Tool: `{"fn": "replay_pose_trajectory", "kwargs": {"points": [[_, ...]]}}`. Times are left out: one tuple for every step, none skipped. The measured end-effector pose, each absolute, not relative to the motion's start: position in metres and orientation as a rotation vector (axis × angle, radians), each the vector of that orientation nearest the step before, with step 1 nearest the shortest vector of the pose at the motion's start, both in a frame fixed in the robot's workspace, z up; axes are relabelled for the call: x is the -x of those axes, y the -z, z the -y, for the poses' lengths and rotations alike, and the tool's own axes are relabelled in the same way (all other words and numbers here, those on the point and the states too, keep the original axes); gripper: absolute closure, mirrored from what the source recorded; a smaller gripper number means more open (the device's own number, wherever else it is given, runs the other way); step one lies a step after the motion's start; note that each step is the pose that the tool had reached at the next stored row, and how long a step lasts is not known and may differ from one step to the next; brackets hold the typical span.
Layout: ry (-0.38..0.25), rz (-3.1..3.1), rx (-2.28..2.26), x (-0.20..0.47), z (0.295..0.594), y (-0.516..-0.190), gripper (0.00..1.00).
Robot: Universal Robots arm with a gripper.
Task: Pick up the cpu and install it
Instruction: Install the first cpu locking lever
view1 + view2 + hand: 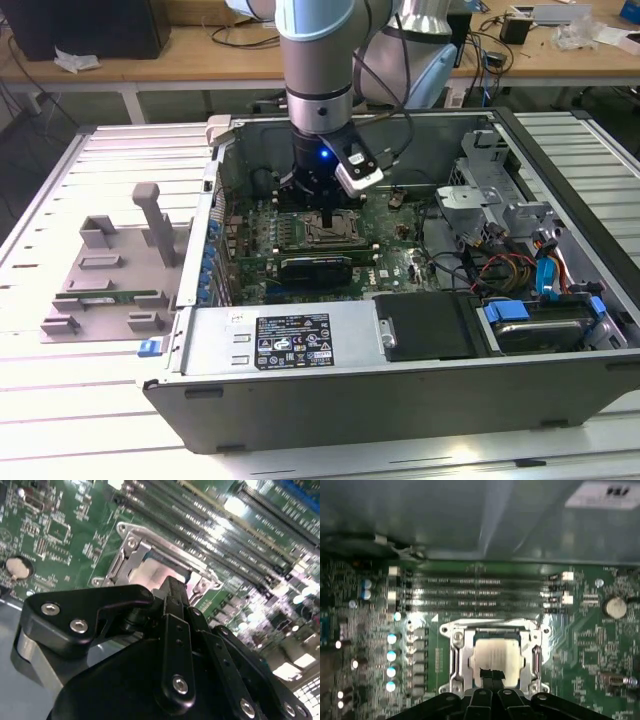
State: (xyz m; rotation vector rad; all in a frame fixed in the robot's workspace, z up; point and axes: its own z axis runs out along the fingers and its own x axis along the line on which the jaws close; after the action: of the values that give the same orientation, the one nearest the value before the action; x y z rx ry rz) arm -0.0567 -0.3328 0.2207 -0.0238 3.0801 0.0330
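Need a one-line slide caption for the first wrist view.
Gripper poised over the cpu lying inside the socket frame on the motherboard.

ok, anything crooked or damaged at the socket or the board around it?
Nothing stands out. In the first wrist view the square silver-topped cpu lies flat and square inside the metal socket frame, edges parallel to it. The black gripper is at the chip's near edge. The green motherboard around it shows no visible damage.
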Motion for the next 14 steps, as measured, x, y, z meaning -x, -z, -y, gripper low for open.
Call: {"fn": "replay_pose_trajectory", "kwargs": {"points": [[-0.033,-3.08,0.024,0.057,0.333,-0.22,0.89],[-0.033,-3.081,0.027,0.054,0.333,-0.22,0.89],[-0.033,-3.081,0.033,0.051,0.333,-0.22,0.89],[-0.033,-3.082,0.042,0.05,0.334,-0.22,0.89],[-0.033,-3.082,0.043,0.05,0.333,-0.221,0.89],[-0.034,-3.082,0.044,0.05,0.333,-0.223,0.89],[-0.034,-3.082,0.046,0.05,0.333,-0.226,0.89],[-0.034,-3.082,0.049,0.05,0.333,-0.23,0.89],[-0.034,-3.082,0.051,0.049,0.333,-0.235,0.89],[-0.034,-3.082,0.053,0.049,0.333,-0.238,0.89],[-0.034,-3.082,0.056,0.049,0.333,-0.244,0.89],[-0.034,-3.081,0.059,0.049,0.333,-0.248,0.89],[-0.034,-3.081,0.06,0.049,0.333,-0.248,0.89],[-0.034,-3.081,0.061,0.049,0.333,-0.248,0.89]]}}
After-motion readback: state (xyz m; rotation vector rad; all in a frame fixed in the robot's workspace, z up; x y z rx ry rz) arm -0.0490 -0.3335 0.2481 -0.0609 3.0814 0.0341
